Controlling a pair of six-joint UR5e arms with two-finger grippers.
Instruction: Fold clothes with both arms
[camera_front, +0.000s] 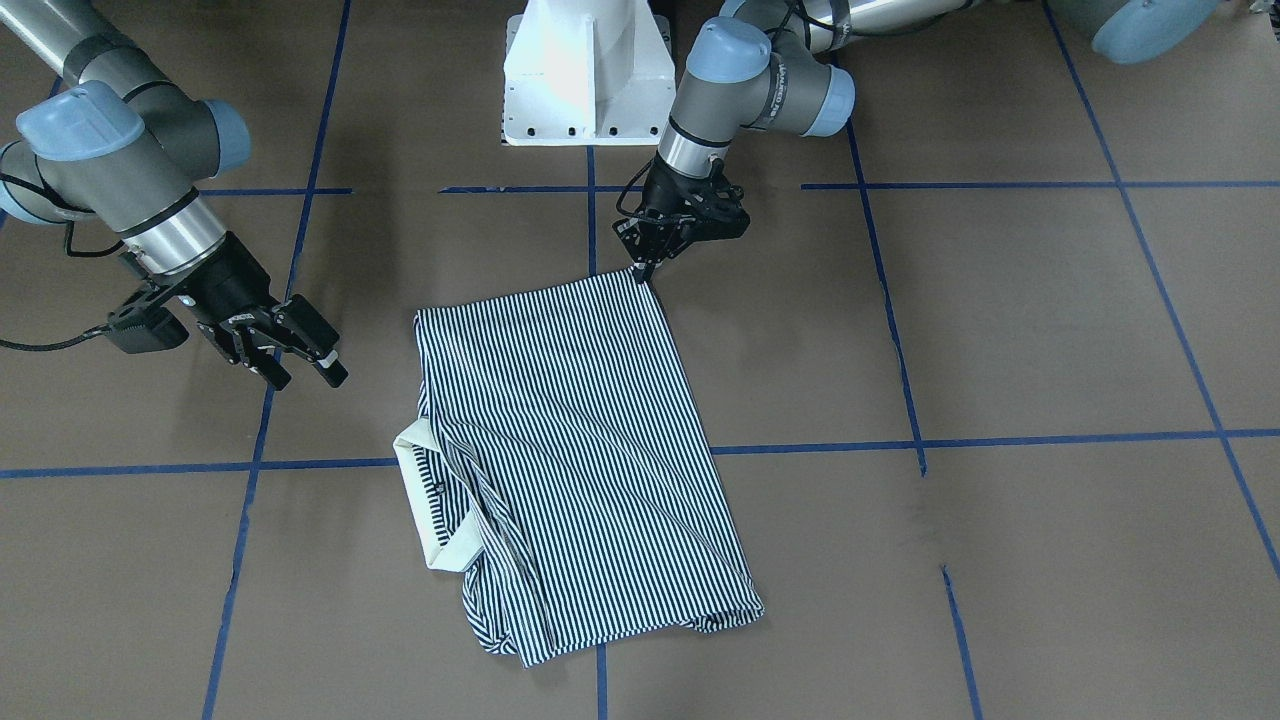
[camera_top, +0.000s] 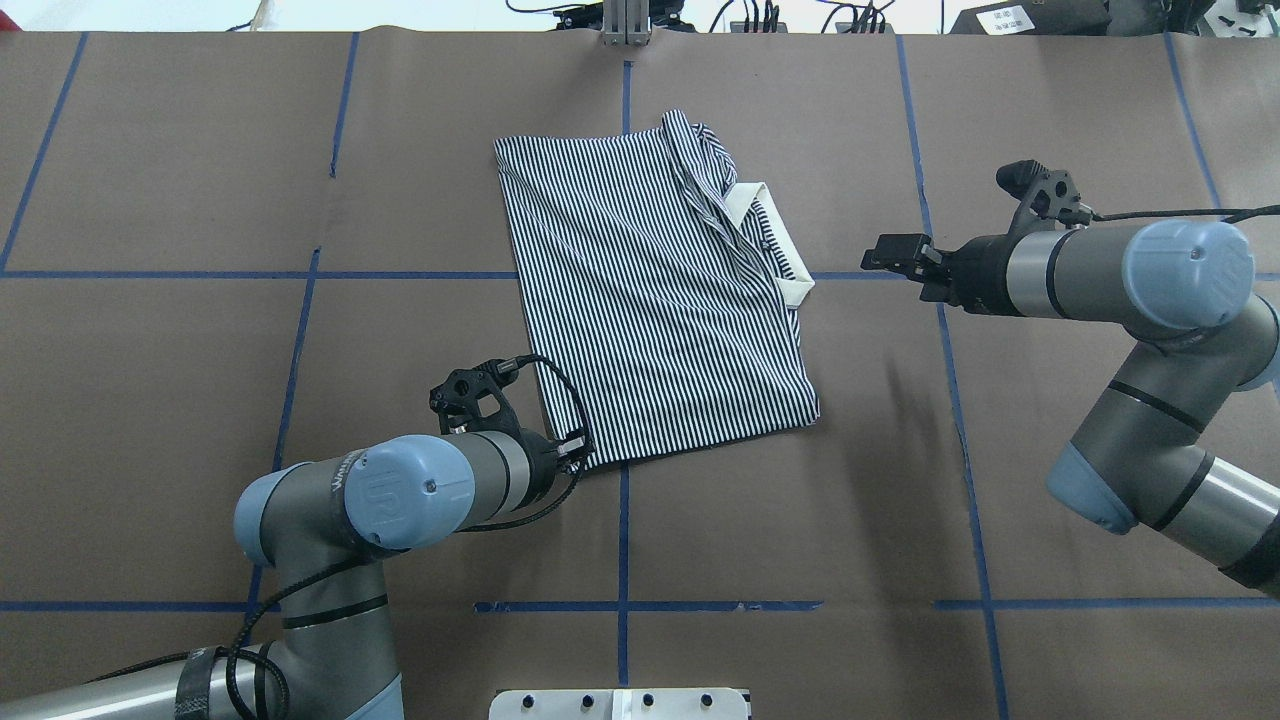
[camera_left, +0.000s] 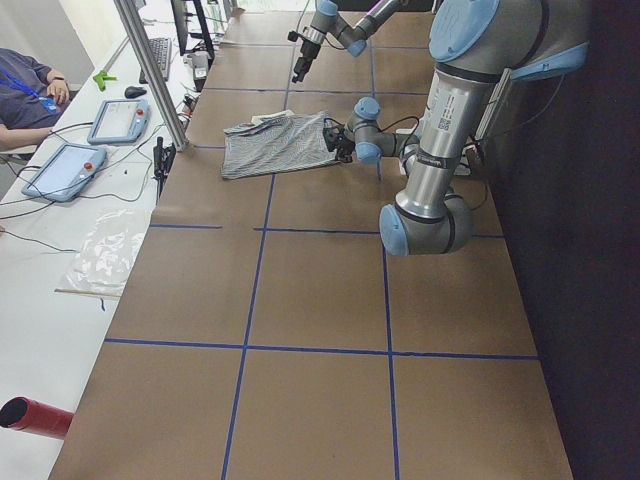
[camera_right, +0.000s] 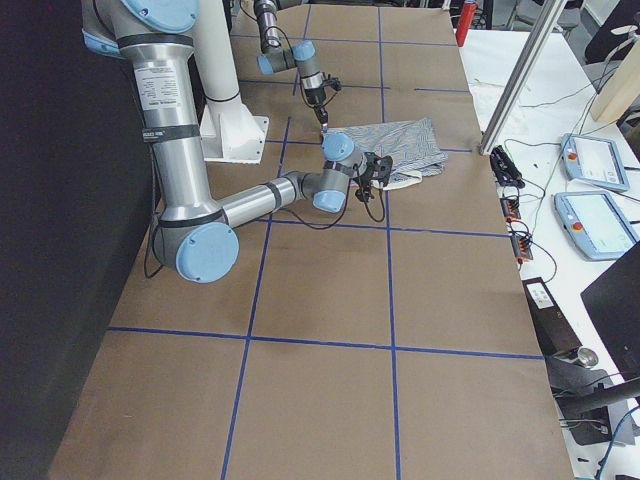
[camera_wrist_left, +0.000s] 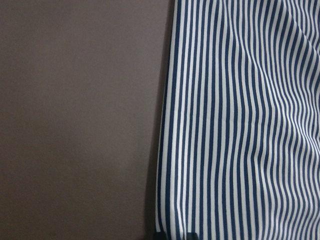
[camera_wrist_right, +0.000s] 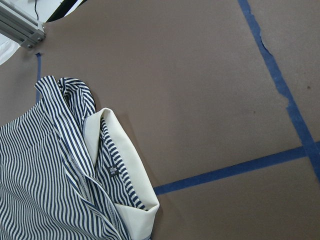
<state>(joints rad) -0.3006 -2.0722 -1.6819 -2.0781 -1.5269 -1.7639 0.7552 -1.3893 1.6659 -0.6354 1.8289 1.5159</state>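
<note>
The striped polo shirt (camera_front: 580, 440) lies folded into a rectangle on the brown table, its cream collar (camera_front: 438, 545) on one long side. In the overhead view the shirt (camera_top: 650, 300) sits at centre with the collar (camera_top: 795, 290) toward my right arm. My left gripper (camera_front: 643, 268) is low at the shirt's near hem corner, fingers pinched together on the fabric; the overhead view shows the left gripper (camera_top: 578, 448) there too. The left wrist view is half striped cloth (camera_wrist_left: 240, 125) and half bare table. My right gripper (camera_front: 305, 372) hangs open above the table beside the collar, touching nothing.
The white pedestal base (camera_front: 585, 80) stands just behind the shirt. Blue tape lines (camera_top: 620, 606) grid the brown table. Along the far edge runs a bench with tablets (camera_left: 118, 120), cables and a metal post (camera_left: 150, 70), with a seated person (camera_left: 25, 85).
</note>
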